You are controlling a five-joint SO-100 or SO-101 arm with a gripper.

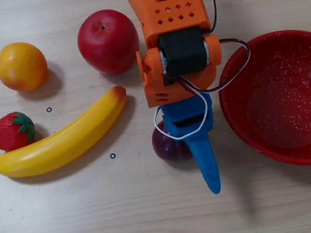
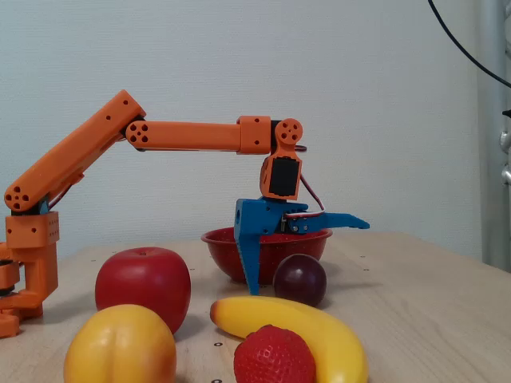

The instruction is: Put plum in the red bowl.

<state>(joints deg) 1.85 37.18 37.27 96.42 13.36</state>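
Spread wide above the plum (image 2: 299, 279): blue gripper (image 2: 311, 259), one finger (image 2: 250, 259) pointing straight down to the table just at 9 o'clock of the fruit in the fixed view, the other finger (image 2: 339, 221) held out nearly level toward 3 o'clock, above and past the plum. Nothing clamped between them. Seen from overhead, gripper (image 1: 193, 146) reaching toward 6 o'clock, long blue finger (image 1: 206, 165) lying over the plum's 3 o'clock edge, white wire looped around the blue body. Directly behind, black servo in an orange wrist housing (image 1: 176, 59), then the orange arm (image 2: 192, 136) running level back to an elbow and sloping down to its base at the fixed view's 9 o'clock edge.

Resting on the wooden table (image 1: 101, 221), partly hidden under the gripper: dark maroon plum (image 1: 169, 144), not lifted, just at 9 o'clock of the red bowl (image 1: 287, 97) and apart from its rim. Bowl speckled white, with nothing inside.

Farther out in the overhead view: red apple (image 1: 107, 41) at 11 o'clock of the plum, beside the wrist housing; yellow banana (image 1: 58, 142) stretched out at 9 o'clock, its tip near the gripper; strawberry (image 1: 12, 131) touching or nearly touching the banana's far end; orange (image 1: 22, 67) beyond, at 10 o'clock.
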